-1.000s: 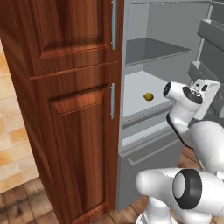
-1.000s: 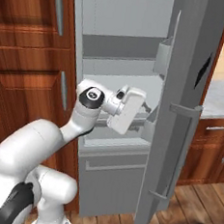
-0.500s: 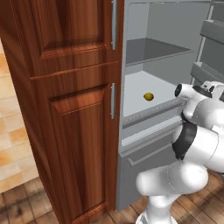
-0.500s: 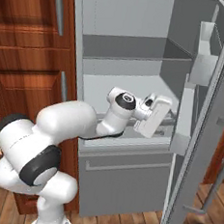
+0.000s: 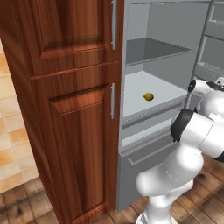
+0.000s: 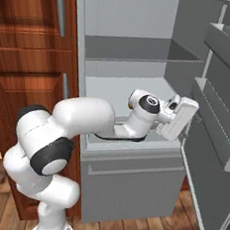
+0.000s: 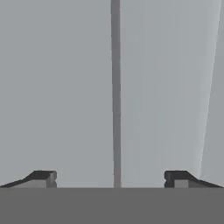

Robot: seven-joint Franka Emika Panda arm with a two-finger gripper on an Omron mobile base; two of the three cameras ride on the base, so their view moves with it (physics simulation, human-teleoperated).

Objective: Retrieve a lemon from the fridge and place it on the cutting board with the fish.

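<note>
Right now the fridge (image 5: 166,65) stands open, w/ the lemon (image 5: 148,96) sitting alone on the white middle shelf (image 5: 153,89), towards its front. Arm reaches across the fridge opening; gripper (image 7: 109,178) is off to the right by the open door (image 6: 213,121), well apart from the lemon. Fingertips (image 7: 41,177) are spread wide, nothing between them, facing a plain grey panel. Wooden cabinet (image 5: 65,100) flanks the fridge's left.

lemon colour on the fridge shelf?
Yellow; the lemon shows best in the left base view.
</note>
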